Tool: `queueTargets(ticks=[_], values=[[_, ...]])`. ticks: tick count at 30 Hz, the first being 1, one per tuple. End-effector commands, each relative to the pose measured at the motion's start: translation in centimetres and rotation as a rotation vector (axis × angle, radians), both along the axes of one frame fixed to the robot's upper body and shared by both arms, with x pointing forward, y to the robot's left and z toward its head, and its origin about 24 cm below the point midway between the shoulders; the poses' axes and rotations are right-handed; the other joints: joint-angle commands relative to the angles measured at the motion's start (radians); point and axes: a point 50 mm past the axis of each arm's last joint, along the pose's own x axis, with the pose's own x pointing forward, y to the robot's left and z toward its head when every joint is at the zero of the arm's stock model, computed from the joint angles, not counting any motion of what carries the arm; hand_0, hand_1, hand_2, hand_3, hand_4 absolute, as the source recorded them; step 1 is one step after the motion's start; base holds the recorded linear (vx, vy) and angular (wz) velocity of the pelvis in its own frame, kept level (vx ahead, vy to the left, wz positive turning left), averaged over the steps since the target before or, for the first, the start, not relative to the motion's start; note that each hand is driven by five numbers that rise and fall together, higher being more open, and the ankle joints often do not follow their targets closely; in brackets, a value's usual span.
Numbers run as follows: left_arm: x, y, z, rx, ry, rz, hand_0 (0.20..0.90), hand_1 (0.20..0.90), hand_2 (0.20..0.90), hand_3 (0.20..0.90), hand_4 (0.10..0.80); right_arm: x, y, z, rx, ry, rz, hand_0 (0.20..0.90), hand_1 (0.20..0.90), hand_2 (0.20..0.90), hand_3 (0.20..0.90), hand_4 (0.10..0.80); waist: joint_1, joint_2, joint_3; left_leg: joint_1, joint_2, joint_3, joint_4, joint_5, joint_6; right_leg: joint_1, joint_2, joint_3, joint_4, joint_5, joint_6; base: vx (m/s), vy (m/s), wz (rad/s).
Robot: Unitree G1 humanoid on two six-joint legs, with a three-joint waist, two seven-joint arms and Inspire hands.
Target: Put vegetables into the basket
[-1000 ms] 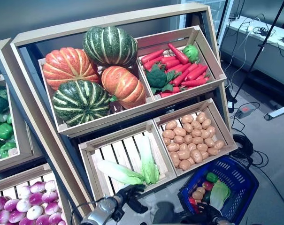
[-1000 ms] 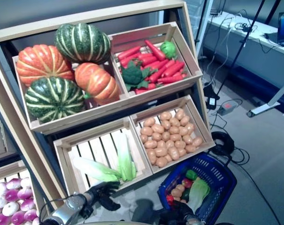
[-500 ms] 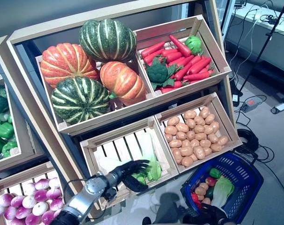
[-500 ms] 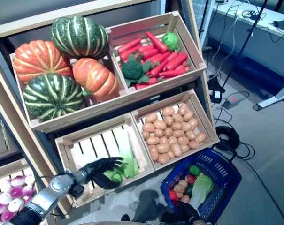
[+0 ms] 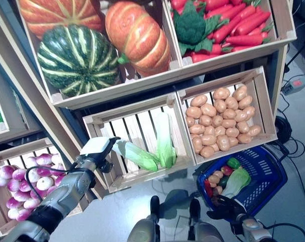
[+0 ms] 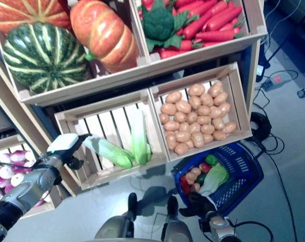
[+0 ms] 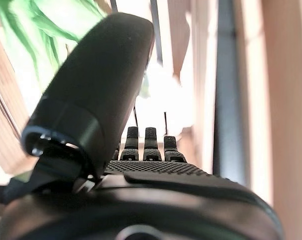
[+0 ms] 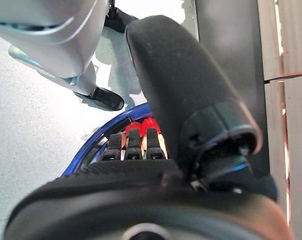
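Two pale-green cabbages lie in the lower-left wooden crate (image 5: 142, 107): one slanted (image 5: 139, 155), one upright (image 5: 165, 146). My left hand (image 5: 110, 142) reaches over the crate's front left corner, beside the slanted cabbage's white stalk end. Its thumb (image 7: 101, 85) stands apart from straight fingers (image 7: 147, 145) with nothing between, and green leaf shows past it. The blue basket (image 5: 267, 177) hangs at the lower right with a bok choy (image 5: 236, 181), a green pepper (image 5: 233, 163) and potatoes (image 5: 213, 179) in it. My right hand (image 5: 227, 209) is open over its near rim.
A crate of potatoes (image 5: 218, 123) stands right of the cabbage crate. On the shelf above are striped pumpkins (image 5: 76, 58) and a crate of carrots (image 5: 238, 30) with broccoli (image 5: 191, 25). Purple-white turnips (image 5: 21, 184) fill a crate at the lower left.
The camera has dipped lower and closer to the shelves. My left hand has gone from over the slanted cabbage's leafy end to beside its stalk end. The right hand is still open by the basket.
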Motion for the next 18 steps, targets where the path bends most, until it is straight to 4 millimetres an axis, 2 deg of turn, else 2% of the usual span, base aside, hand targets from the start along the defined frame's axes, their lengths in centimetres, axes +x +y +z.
queueTargets(ticks=[1,5,8,14,18], values=[[3.0,-0.2,5.9,0.130,-0.353,-0.111,0.900,0.900,0.900,0.900,0.800,1.6,0.0,1.2,0.022,-0.102,0.033,0.900,0.900,0.900,0.900,0.800,-0.024,-0.041,0.034,-0.063,0.038,-0.058,0.025,-0.002,-0.051,-0.016,-0.018,-0.013,0.026,0.004,0.005,-0.061,-0.058,-0.07],[4.1,-0.6,5.1,0.248,-0.416,-0.169,0.900,0.900,0.900,0.900,0.800,3.3,0.9,1.9,0.035,-0.145,0.077,0.900,0.900,0.900,0.900,0.800,-0.039,-0.068,0.085,-0.094,0.043,-0.057,0.028,0.007,-0.059,-0.049,-0.004,0.000,0.040,0.005,0.006,-0.059,-0.052,-0.04],[4.9,-1.1,5.5,0.269,-0.469,-0.194,0.900,0.900,0.900,0.900,0.800,4.4,1.0,2.4,0.031,-0.173,0.082,0.900,0.900,0.900,0.900,0.800,-0.039,-0.077,0.114,-0.122,0.042,-0.056,0.040,0.007,-0.060,-0.081,-0.001,0.002,0.061,0.000,0.003,-0.071,-0.047,-0.04],[6.1,-2.5,6.5,0.263,-0.540,-0.216,0.900,0.900,0.900,0.900,0.800,7.3,1.2,4.4,0.033,-0.272,0.072,0.900,0.900,0.900,0.900,0.800,-0.042,-0.077,0.178,-0.195,0.033,-0.064,0.072,0.011,-0.065,-0.148,-0.003,0.001,0.098,0.002,0.000,-0.110,-0.022,0.03],[6.6,-3.2,6.5,0.252,-0.477,-0.231,0.900,0.900,0.900,0.900,0.800,8.6,1.5,5.4,0.031,-0.311,0.073,0.900,0.900,0.900,0.900,0.800,-0.045,-0.074,0.197,-0.218,0.025,-0.070,0.080,0.013,-0.068,-0.168,-0.007,0.000,0.105,0.006,0.002,-0.067,-0.005,0.08]])
